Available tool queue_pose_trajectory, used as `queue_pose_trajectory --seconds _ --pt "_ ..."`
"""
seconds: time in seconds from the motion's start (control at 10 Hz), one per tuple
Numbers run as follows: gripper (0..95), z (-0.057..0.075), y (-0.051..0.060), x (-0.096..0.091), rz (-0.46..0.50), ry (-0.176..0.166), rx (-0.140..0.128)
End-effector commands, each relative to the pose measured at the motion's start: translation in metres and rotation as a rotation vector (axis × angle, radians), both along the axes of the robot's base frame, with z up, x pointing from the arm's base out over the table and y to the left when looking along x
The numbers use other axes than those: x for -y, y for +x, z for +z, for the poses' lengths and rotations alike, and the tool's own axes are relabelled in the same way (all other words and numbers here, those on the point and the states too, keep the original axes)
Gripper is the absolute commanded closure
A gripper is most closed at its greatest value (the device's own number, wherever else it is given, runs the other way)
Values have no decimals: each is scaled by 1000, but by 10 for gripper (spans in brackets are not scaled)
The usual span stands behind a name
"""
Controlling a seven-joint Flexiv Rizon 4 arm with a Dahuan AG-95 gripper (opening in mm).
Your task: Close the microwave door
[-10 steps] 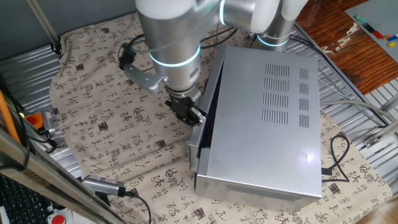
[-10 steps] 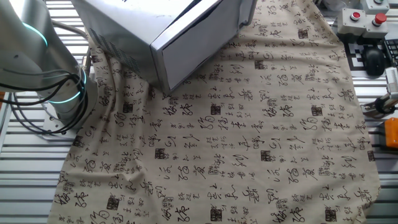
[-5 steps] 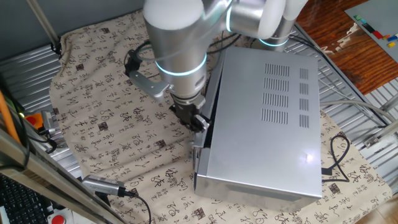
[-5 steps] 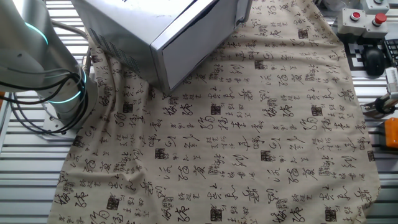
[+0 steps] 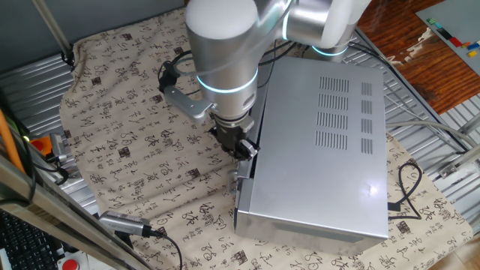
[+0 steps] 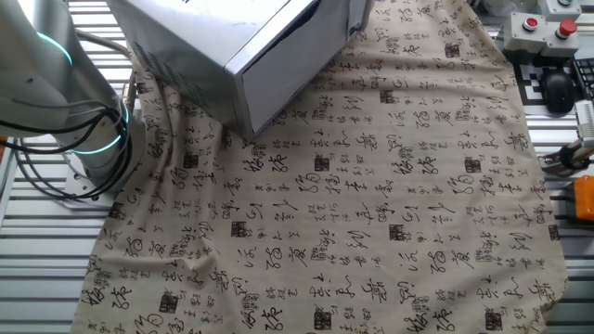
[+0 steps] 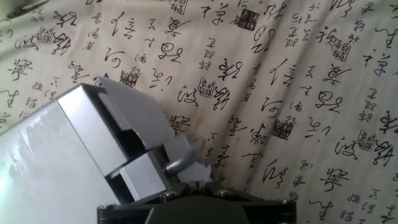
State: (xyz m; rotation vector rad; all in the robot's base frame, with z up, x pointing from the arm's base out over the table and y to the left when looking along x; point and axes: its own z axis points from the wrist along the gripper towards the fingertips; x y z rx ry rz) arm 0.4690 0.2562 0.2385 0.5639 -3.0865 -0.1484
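Pressing against the long flat silver microwave door (image 5: 246, 161), the dark two-finger gripper (image 5: 238, 144) works from the door's outer face; its fingers are pressed together. Seen from the hand view, the door (image 7: 87, 143) sits close beside the fingers, above a beige cloth printed with black characters (image 7: 298, 93). Beyond, the large silver-grey metal microwave (image 5: 322, 142), vent slots on top, fills the cloth's right side, its door only slightly ajar. Judged from here, a steady push square to the panel, near its free edge, should seat it without shoving the box. From the other fixed view, the door (image 6: 297, 70) looks almost flush.
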Motion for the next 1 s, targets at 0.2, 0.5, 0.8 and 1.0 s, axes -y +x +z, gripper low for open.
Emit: queue_pose_trajectory --seconds 0.2,0.5,0.8,1.0 --pt "950 -1 -4 -2 -4 5 -2" --pt "950 1 -6 -2 -9 6 2" --pt "950 1 -7 -3 -6 14 -4" --pt "950 4 -7 3 32 -2 1"
